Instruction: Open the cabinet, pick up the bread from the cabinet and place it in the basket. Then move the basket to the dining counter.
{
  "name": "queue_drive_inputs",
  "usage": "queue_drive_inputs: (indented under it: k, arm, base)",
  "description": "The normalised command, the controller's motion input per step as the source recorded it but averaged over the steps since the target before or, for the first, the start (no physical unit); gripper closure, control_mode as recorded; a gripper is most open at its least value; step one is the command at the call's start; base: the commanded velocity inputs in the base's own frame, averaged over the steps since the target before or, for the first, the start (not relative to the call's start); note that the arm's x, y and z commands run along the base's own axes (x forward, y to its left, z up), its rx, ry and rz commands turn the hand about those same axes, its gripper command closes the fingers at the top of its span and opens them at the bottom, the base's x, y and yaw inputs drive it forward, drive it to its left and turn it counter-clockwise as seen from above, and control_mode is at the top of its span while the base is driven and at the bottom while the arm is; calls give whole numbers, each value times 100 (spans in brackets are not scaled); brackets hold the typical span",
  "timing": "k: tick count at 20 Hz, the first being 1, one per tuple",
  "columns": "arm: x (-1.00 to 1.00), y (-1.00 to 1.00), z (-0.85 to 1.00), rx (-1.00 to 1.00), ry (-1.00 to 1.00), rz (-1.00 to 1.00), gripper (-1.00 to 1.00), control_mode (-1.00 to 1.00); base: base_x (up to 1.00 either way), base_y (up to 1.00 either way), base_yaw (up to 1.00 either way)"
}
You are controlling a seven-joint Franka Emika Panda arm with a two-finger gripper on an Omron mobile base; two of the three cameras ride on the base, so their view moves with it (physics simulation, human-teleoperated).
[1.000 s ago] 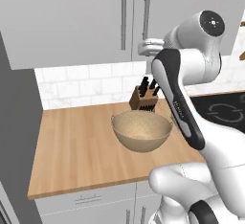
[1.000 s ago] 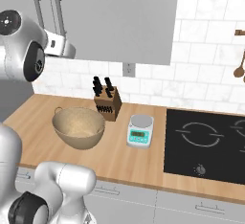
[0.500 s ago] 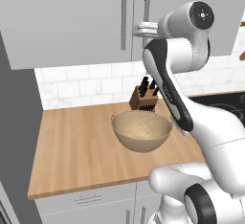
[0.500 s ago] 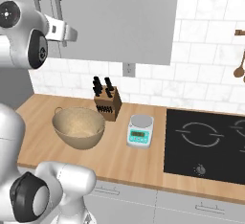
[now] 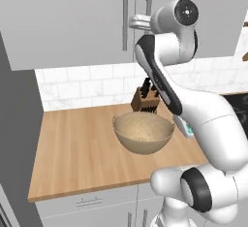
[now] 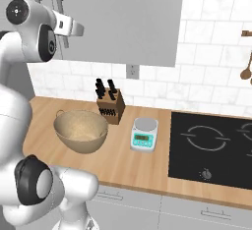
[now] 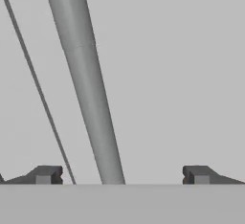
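While the two flat doors of the wide light-grey wall cabinet point(image 5: 72, 22) are shut, the fingers point(image 7: 122, 175) stand wide apart either side of a long vertical silver bar handle point(image 7: 86, 84), not yet closed on it. That bar looks stiff, smooth and probably slippery; taking it squarely across its middle should keep it from sliding. Any bread is hidden behind the doors. Below, the large round tan woven-looking basket point(image 5: 143, 131) sits on the wooden countertop point(image 5: 72, 148), just beside a knife block point(image 6: 110, 106)
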Motion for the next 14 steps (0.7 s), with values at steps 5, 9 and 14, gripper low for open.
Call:
queue_drive_inputs:
  k: [5,9,14]
  arm:
    - [65,0,-1,1,2,0,-100,-100]
    - [67,3,-25,0,-12,0,-100,-100]
    - [74,0,-29,0,-18,0,100,-100]
  base:
    - [0,0,0]
    - [0,0,0]
    - [0,0,0]
